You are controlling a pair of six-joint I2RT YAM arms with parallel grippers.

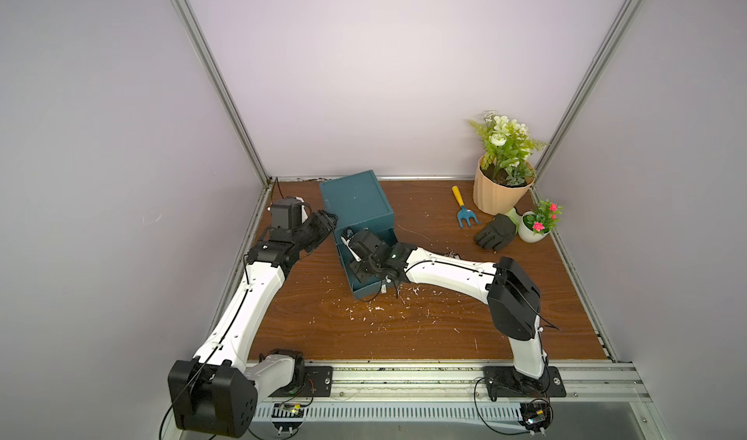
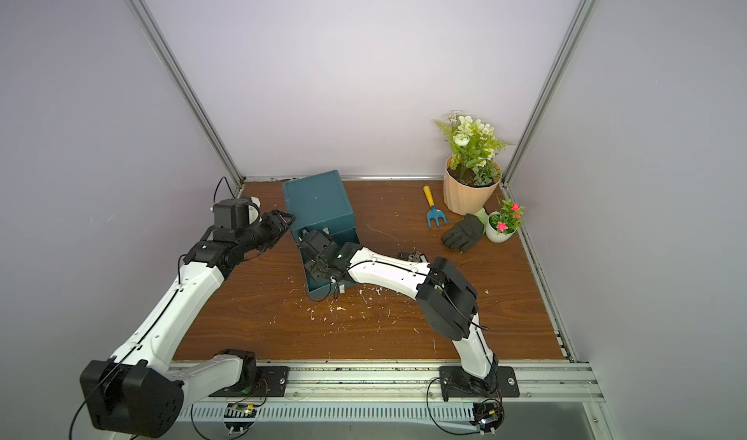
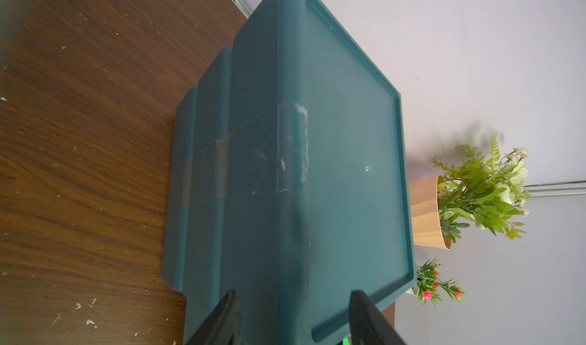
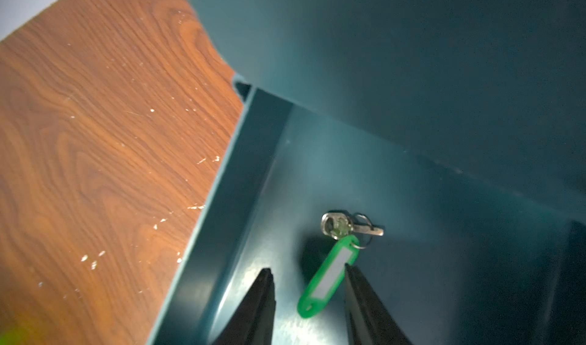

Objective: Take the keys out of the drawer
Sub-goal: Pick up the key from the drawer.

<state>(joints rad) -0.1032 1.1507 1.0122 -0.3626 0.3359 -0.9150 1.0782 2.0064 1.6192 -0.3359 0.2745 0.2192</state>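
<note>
One green-tagged key lies loose in the drawer, between the right pincer's parted jaws. The left pincer gapes beside the cabinet.

Far rt corner: garden fork, black glove, lg peach flowerpot, sm white pot

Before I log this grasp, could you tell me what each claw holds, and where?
Right claw: nothing; its jaws stand open around the green tag in the drawer. Left claw stands open beside the cabinet edge; it holds nothing.
</note>
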